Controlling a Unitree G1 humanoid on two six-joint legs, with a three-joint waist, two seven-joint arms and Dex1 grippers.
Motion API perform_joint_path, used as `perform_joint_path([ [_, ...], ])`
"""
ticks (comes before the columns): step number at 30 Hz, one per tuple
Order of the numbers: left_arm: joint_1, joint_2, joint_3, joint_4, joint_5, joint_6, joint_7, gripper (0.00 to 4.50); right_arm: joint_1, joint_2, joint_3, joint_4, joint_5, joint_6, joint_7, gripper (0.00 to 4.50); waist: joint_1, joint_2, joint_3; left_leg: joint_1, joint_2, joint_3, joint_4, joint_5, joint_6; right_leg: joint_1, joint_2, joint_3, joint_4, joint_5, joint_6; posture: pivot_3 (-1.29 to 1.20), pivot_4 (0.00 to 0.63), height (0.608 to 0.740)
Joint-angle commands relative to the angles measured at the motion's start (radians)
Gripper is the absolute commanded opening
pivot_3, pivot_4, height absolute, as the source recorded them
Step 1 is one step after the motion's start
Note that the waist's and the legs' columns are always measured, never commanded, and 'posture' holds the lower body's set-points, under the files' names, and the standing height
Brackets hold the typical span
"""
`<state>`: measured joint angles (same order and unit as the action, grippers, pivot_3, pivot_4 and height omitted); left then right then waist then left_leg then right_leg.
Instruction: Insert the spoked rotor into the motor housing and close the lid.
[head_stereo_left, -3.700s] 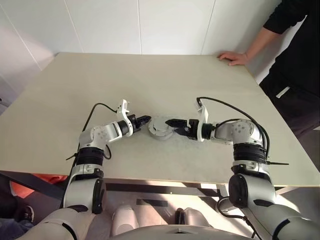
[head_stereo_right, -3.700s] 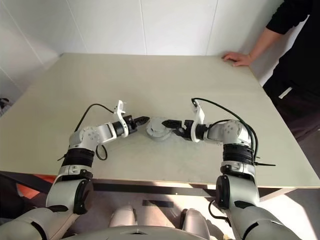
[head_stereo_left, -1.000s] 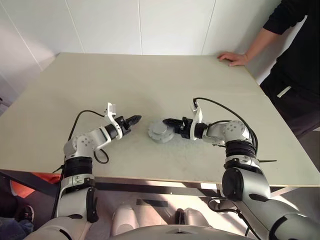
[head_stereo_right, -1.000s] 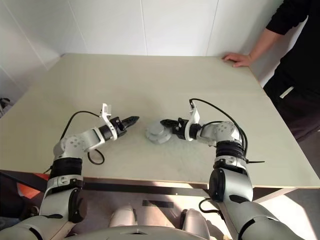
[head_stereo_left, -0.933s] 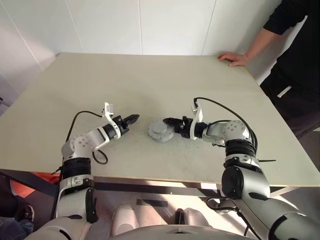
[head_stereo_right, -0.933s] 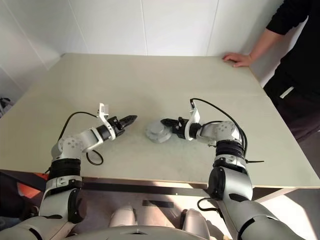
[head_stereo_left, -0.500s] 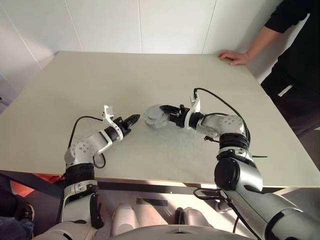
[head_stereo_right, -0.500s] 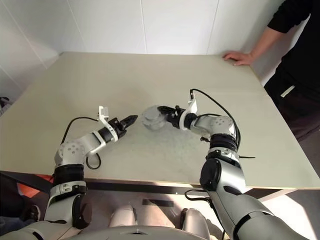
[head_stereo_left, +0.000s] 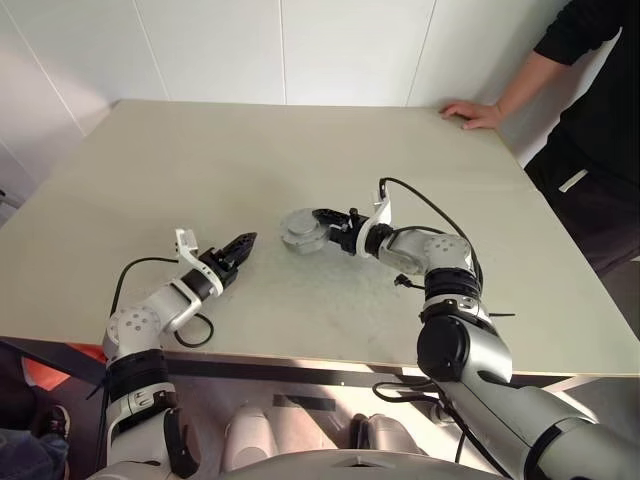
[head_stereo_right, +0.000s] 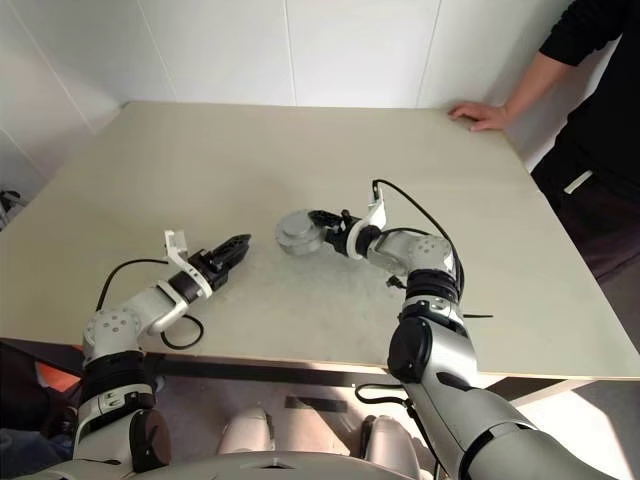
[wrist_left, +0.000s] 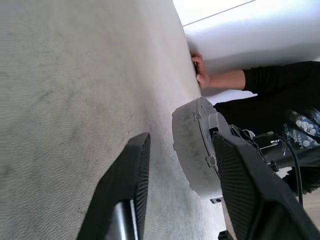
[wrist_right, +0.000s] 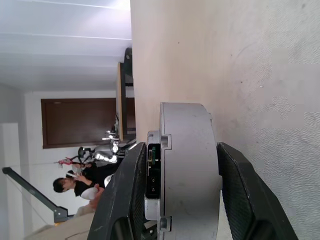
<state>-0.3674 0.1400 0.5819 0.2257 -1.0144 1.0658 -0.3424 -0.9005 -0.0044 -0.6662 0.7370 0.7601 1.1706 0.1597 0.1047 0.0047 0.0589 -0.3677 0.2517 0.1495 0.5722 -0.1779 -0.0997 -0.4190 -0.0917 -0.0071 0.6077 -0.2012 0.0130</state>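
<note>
Item: housing (head_stereo_left: 299, 231), gripped.
We see the right gripper (head_stereo_left: 322, 220) clamping it; left gripper (head_stereo_left: 238, 245) apart, fingers parted, empty.

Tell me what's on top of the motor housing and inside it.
The lid, silver-grey face out, covers the motor housing, held by the right gripper. The lid and outer wall hide whatever is inside.

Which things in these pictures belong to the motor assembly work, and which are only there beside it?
Belonging to the job:
- motor housing, lid on, held off the table in the right gripper
- left gripper, jaws open, holding nothing

Only there:
- table
- a person's hand resting on the table's far corner
</note>
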Motion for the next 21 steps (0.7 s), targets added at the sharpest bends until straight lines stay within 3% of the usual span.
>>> perform_joint_path([
  [1, -0.023, -0.014, 0.032, -0.01, -0.093, 0.026, 0.028, 3.7, -0.065, -0.002, -0.021, -0.021, 0.074, 0.009, 0.011, 2.06, -0.001, 0.0, 0.0, 0.0, 0.0, 0.0, 0.0, 0.0, 0.0, 0.0, 0.0, 0.0, 0.0, 0.0, 0.0, 0.0, 0.0, 0.74],
  [2, -0.027, -0.019, 0.041, -0.003, -0.129, 0.045, 0.036, 4.0, -0.067, -0.001, -0.019, -0.023, 0.077, 0.012, 0.009, 2.06, -0.001, 0.0, 0.0, 0.0, 0.0, 0.0, 0.0, 0.0, 0.0, 0.0, 0.0, 0.0, 0.0, 0.0, 0.0, 0.0, 0.0, 0.74],
  [12, -0.063, -0.058, 0.069, 0.047, -0.312, 0.08, 0.115, 4.0, -0.06, 0.019, -0.005, -0.078, 0.117, 0.076, -0.001, 2.06, 0.001, 0.0, 0.0, 0.0, 0.001, 0.0, 0.001, 0.0, 0.0, 0.0, 0.001, 0.0, 0.001, 0.0, 0.001, 0.0, 0.0, 0.74],
  [21, -0.101, -0.069, 0.017, 0.092, -0.332, 0.077, 0.116, 4.0, -0.07, 0.044, -0.007, -0.146, 0.179, 0.131, -0.026, 2.06, 0.002, 0.0, 0.0, 0.0, 0.001, 0.0, 0.003, 0.0, 0.0, 0.0, 0.001, 0.0, 0.002, 0.002, 0.004, 0.0, 0.0, 0.74],
])
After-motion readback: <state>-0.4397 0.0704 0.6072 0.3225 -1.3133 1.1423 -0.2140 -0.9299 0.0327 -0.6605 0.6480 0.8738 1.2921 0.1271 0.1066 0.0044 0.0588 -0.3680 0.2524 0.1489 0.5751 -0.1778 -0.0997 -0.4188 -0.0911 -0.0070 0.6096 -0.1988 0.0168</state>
